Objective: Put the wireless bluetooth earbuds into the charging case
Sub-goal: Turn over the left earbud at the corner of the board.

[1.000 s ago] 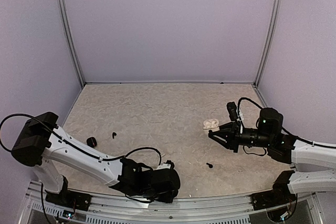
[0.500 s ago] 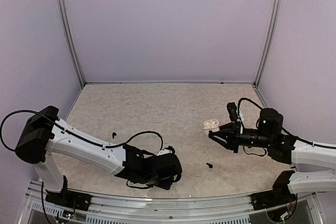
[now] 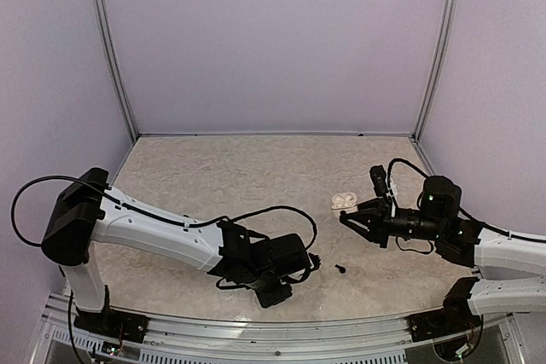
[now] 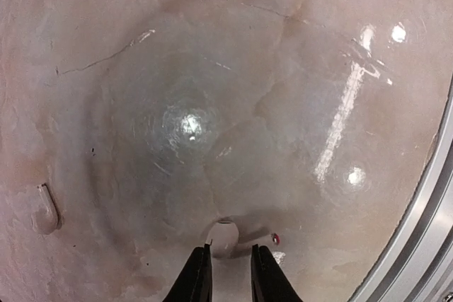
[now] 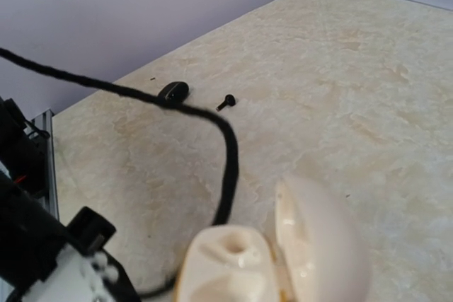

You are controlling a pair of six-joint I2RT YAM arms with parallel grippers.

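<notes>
step: reaching for one earbud, by my reading (pickup not done, insertion not begun).
left gripper [image 4: 230,252]: fingers close together, empty, with a white earbud [image 4: 225,233] just past their tips, low over the table [image 3: 256,168] at 6 o'clock in the top view.
right gripper [image 3: 348,217]: fingers hidden from its own camera; it appears clamped on the white charging case [image 5: 283,259], lid open, at 4 o'clock.
loose earbuds: a second white earbud [image 4: 46,210] lies at 9 o'clock in the left wrist view. a black earbud [image 3: 340,268] lies at 5 o'clock, between the grippers. a far black earbud [image 5: 226,101] lies near a black case [image 5: 173,90], at 11 o'clock in the right wrist view.
next move: line the fingers up with the bud on the table, then grasp it. the part is tiny, so alignment matters.
</notes>
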